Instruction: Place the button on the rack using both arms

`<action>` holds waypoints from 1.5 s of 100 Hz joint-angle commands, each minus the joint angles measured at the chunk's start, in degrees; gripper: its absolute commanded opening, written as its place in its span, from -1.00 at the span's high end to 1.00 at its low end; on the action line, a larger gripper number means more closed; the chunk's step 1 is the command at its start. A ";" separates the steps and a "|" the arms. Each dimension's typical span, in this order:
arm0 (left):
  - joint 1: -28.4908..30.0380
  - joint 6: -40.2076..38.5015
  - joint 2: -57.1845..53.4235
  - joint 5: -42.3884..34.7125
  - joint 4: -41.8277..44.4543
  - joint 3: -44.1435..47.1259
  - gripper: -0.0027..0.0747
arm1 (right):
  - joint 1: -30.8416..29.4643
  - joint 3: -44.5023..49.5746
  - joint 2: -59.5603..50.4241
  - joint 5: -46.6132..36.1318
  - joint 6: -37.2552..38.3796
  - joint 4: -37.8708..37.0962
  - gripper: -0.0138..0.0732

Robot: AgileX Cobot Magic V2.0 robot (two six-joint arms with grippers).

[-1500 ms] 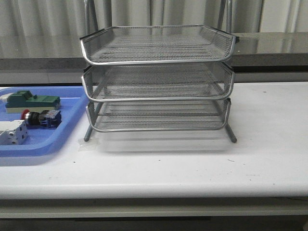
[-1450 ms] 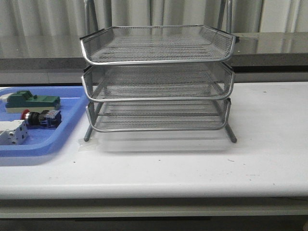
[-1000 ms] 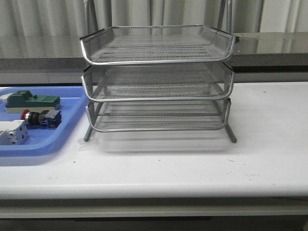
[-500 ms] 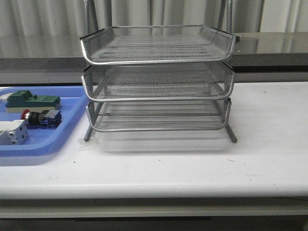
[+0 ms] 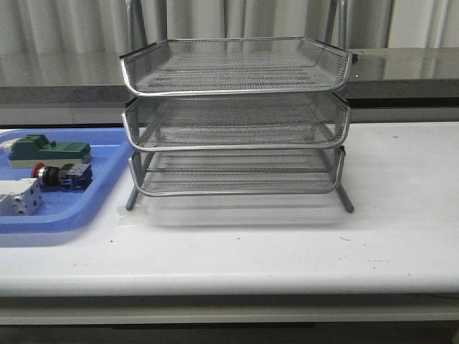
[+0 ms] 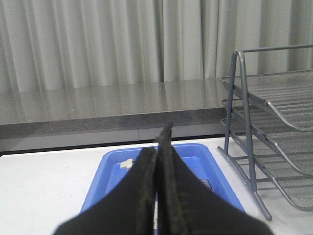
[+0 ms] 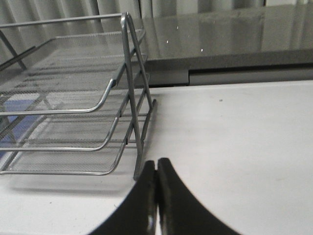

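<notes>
The button [image 5: 61,175], with red cap, black barrel and blue rear block, lies on its side in the blue tray [image 5: 100,197] at the left. The silver wire-mesh rack [image 5: 235,118] stands three tiers high in the middle of the table; it also shows in the left wrist view [image 6: 274,122] and the right wrist view [image 7: 68,98]. Neither arm shows in the front view. My left gripper [image 6: 157,147] is shut and empty above the blue tray [image 6: 105,171]; the button is partly hidden behind its fingers. My right gripper [image 7: 156,169] is shut and empty over the table beside the rack's leg.
A green block [image 5: 49,152] and a white-grey boxy part [image 5: 18,197] lie in the blue tray with the button. A grey ledge [image 5: 401,72] and curtains run behind the white table [image 5: 287,251].
</notes>
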 commanded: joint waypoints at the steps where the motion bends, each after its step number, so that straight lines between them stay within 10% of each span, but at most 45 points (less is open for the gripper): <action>1: 0.06 -0.36 -1.82 -4.53 -0.07 1.89 0.98 | -0.41 -6.59 6.73 0.51 0.02 0.56 0.82; 57: 0.06 -0.36 -1.82 -4.53 -0.07 1.89 0.98 | -0.29 -16.71 35.95 5.54 -0.99 22.98 0.80; 93: 0.06 -0.36 -1.82 -4.53 -0.07 1.89 0.98 | 4.66 -16.71 48.77 -1.86 -11.48 40.66 -0.13; 150: 0.06 -0.36 -1.82 -4.53 -0.07 1.89 0.98 | 7.31 -20.96 64.93 -10.61 -12.36 47.96 -0.10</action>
